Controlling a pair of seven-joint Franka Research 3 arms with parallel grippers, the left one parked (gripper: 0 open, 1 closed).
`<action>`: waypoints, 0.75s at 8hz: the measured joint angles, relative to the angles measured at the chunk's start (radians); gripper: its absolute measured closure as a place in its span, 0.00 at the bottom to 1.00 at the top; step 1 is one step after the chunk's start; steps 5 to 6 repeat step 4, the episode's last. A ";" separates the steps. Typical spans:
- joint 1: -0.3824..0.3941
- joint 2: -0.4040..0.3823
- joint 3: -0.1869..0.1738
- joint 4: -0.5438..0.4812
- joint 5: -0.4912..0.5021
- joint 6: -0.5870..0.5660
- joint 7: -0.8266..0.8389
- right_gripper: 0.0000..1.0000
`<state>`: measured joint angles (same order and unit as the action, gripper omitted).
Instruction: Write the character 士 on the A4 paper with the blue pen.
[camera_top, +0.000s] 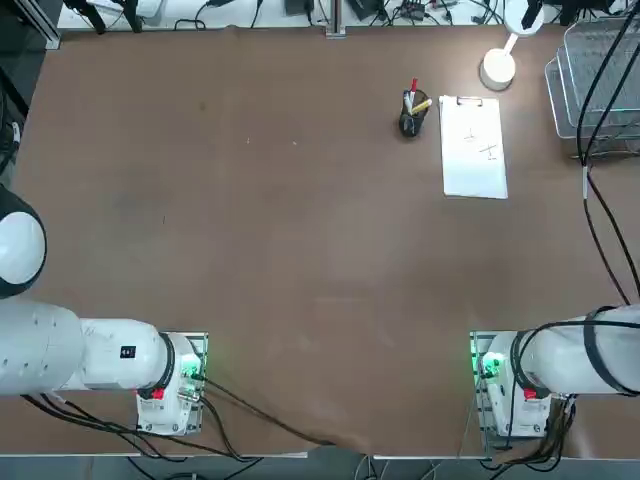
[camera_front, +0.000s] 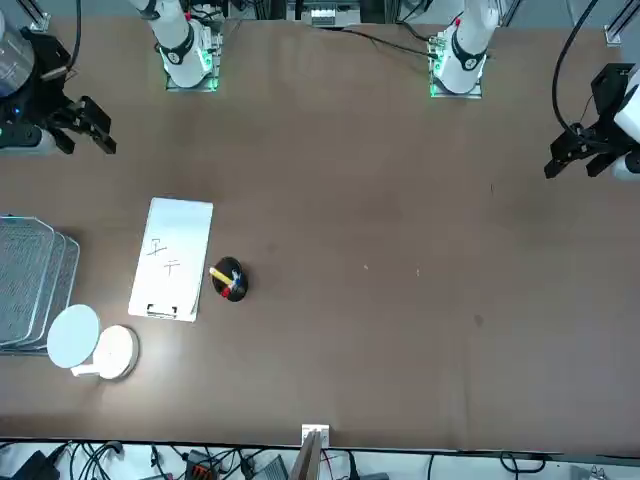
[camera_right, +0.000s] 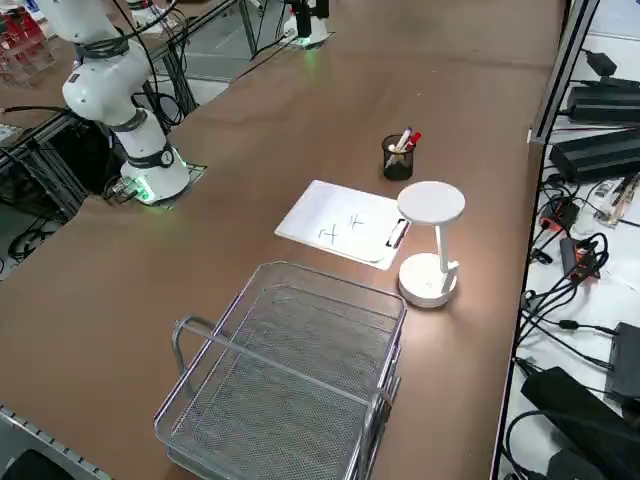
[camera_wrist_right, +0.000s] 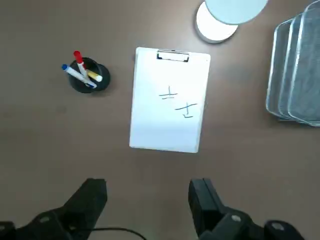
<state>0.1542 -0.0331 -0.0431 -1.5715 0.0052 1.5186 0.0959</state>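
The A4 paper (camera_wrist_right: 169, 120) lies flat on the brown table with a metal clip on its far short edge and two small pen marks near its middle; it also shows in the top view (camera_top: 474, 165) and the front view (camera_front: 175, 230). Beside it stands a black pen cup (camera_wrist_right: 90, 82) holding the blue pen (camera_wrist_right: 75, 73), a red pen and a yellow pen. My right gripper (camera_wrist_right: 149, 197) hovers high over bare table, short of the sheet's near edge, open and empty. In the front view the right gripper (camera_front: 88, 135) sits at the far left.
A white desk lamp (camera_top: 498, 67) stands just beyond the clip end of the paper. A wire basket (camera_right: 290, 370) sits at the table's right side next to the lamp. Cables hang over the basket's edge in the top view.
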 joint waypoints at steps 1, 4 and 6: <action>-0.002 -0.002 -0.019 0.000 0.037 0.000 -0.012 0.00; -0.008 -0.002 -0.043 0.000 0.058 0.000 -0.038 0.00; -0.008 -0.002 -0.043 0.000 0.058 0.000 -0.038 0.00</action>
